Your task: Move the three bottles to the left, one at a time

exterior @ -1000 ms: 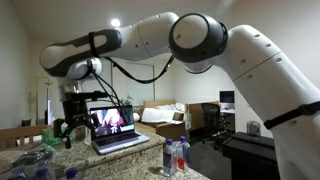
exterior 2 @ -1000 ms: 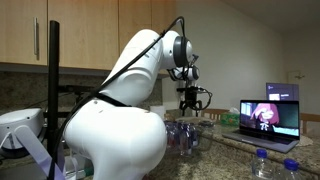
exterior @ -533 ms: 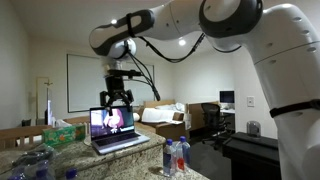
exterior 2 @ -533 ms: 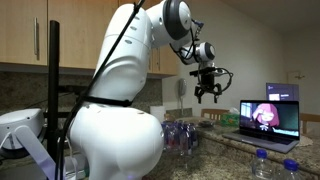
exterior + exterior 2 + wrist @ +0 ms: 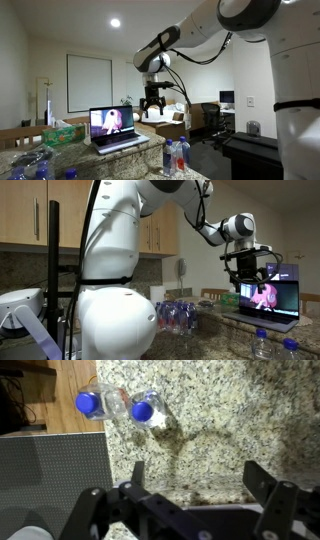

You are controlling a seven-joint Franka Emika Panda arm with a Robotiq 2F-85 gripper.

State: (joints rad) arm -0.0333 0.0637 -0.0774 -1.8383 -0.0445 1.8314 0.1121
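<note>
Swinging right, the claw (image 5: 153, 103) has left its spot above the laptop (image 5: 113, 129) of half a second ago and now hangs in the air just past the laptop's right edge, well above the counter (image 5: 130, 158). From the opposite side the same move reads clearly: the claw (image 5: 246, 277) has travelled from mid-room to a point near the top of the lit laptop screen (image 5: 270, 295), fingers pointing down.

And it's spread wide! In the wrist view the claw (image 5: 196, 478) shows both fingers (image 5: 137, 475) standing well apart, with nothing pinched and only speckled granite counter (image 5: 230, 410) between them.

Moving outward: two bottles (image 5: 148, 410) with blue caps sit side by side on the granite at the far left of the wrist view, well clear of the fingers. The grey floor beyond the counter fills the left edge nearer the claw.

In both exterior views a cluster of bottles (image 5: 175, 155) stands at the end of the counter, below and to the right of the claw in one and left of it (image 5: 180, 315) in the other. More bottles (image 5: 35, 165) lie scattered at the counter's near left, and the white arm (image 5: 215, 30) arches overhead.
</note>
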